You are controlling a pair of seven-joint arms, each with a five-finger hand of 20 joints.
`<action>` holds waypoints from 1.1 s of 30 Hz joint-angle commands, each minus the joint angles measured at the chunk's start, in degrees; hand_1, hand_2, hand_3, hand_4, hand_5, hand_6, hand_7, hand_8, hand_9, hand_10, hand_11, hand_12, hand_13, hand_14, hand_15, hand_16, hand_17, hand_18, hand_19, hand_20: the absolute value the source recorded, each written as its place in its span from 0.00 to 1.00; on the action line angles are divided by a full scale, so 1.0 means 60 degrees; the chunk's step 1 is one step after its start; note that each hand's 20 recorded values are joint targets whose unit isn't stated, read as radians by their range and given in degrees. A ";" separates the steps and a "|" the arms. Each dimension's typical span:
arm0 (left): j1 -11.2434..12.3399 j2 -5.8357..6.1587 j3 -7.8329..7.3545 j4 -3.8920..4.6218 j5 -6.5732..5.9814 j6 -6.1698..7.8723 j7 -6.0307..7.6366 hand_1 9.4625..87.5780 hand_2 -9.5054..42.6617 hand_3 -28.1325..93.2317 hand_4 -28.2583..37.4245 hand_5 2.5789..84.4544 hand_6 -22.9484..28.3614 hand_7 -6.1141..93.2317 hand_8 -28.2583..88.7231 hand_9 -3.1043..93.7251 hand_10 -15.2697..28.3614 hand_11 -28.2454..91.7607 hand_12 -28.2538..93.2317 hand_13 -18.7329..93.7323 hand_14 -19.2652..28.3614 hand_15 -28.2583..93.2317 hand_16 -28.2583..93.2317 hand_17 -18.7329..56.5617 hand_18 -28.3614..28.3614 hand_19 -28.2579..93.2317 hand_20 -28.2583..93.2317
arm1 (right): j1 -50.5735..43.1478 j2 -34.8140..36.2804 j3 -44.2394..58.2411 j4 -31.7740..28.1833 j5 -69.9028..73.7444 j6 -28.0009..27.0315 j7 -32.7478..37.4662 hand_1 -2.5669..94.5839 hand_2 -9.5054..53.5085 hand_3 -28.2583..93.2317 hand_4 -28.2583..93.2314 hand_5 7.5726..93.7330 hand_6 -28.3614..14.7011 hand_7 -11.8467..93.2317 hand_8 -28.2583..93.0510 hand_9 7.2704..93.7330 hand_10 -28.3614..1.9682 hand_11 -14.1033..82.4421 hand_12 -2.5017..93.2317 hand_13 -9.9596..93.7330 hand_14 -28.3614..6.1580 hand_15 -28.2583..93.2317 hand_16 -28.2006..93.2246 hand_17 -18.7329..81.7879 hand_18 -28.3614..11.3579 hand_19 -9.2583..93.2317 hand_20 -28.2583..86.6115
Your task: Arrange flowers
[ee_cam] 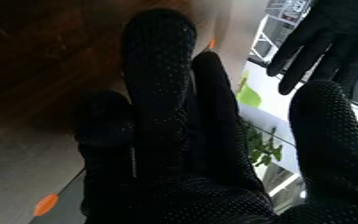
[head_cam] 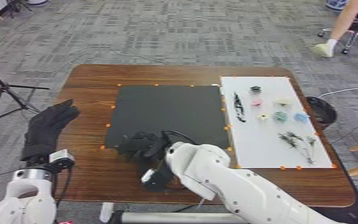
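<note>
Your right hand (head_cam: 142, 145) is released at the mat (head_cam: 168, 110)'s near edge, your left hand (head_cam: 49, 122) released by the table (head_cam: 88, 182)'s left edge; your flowers (head_cam: 280, 116) lie on the sheet (head_cam: 254, 150), right of the mat

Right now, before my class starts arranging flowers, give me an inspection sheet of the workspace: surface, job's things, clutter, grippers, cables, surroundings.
Surface: brown wooden table with a dark mat and, to its right, a white sheet.
Job's things: small blooms in pink, yellow, green and blue, plus leafy sprigs nearer the robot, all on the white sheet.
Clutter: slim dark item beside the blooms, not identifiable; orange tabs around mat and sheet.
Grippers: left hand open at the table's left; right hand open at the mat's near edge.
Cables: dark cable beside the left arm.
Surroundings: grey carpet; black stand at left.
</note>
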 commanded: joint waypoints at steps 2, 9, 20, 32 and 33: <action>-0.0141 -0.0030 0.0117 0.0038 0.0012 -0.0135 0.0028 0.16 0.26 0.82 0.00 0.59 0.52 0.20 0.18 0.54 0.70 0.40 0.33 0.50 0.80 0.43 0.23 0.34 0.73 0.33 0.40 | 0.0378 -0.0248 -0.0007 0.0477 -0.0775 -0.0085 -0.0236 0.28 0.30 0.70 0.16 0.57 0.52 0.17 0.19 0.53 0.47 0.21 0.12 0.91 0.59 0.58 0.49 0.65 0.25 0.92 0.63; -0.0161 -0.0035 0.0162 0.0029 -0.0006 -0.0152 0.0081 0.16 0.26 0.82 0.00 0.59 0.52 0.20 0.18 0.54 0.70 0.40 0.33 0.50 0.80 0.43 0.23 0.34 0.73 0.33 0.40 | 0.0590 -0.0352 -0.0028 0.0668 -0.1207 0.0020 -0.0277 0.27 0.30 0.70 0.16 0.55 0.49 0.16 0.19 0.50 0.46 0.21 0.12 0.90 0.58 0.58 0.49 0.65 0.25 0.91 0.63; -0.0114 -0.0108 0.0142 0.0002 0.0020 -0.0210 0.0080 0.16 0.26 0.82 0.00 0.59 0.52 0.20 0.18 0.54 0.70 0.40 0.33 0.50 0.80 0.43 0.23 0.34 0.73 0.33 0.40 | 0.0527 -0.0267 0.0278 0.0421 -0.0274 0.0467 -0.0418 0.27 0.31 0.70 0.15 0.53 0.48 0.15 0.19 0.48 0.47 0.20 0.11 0.89 0.58 0.58 0.48 0.64 0.24 0.91 0.63; 0.0216 -0.0088 -0.0219 -0.0213 -0.0027 -0.0058 0.0014 0.16 0.25 0.82 0.00 0.59 0.52 0.19 0.18 0.54 0.70 0.40 0.33 0.50 0.80 0.43 0.23 0.34 0.73 0.33 0.40 | -0.0997 0.2021 0.1358 -0.1973 0.0679 0.1229 -0.0384 0.27 0.32 0.69 0.16 0.63 0.52 0.18 0.19 0.59 0.45 0.22 0.12 0.93 0.58 0.59 0.48 0.66 0.23 0.93 0.64; 0.0225 -0.0084 -0.0234 -0.0222 -0.0035 -0.0062 0.0011 0.16 0.25 0.82 0.00 0.59 0.52 0.19 0.18 0.54 0.70 0.40 0.33 0.50 0.80 0.43 0.23 0.34 0.73 0.33 0.40 | -0.1093 0.2084 0.1450 -0.1993 0.0701 0.1197 -0.0308 0.27 0.32 0.69 0.16 0.63 0.52 0.18 0.19 0.59 0.45 0.22 0.12 0.93 0.59 0.59 0.48 0.67 0.23 0.93 0.64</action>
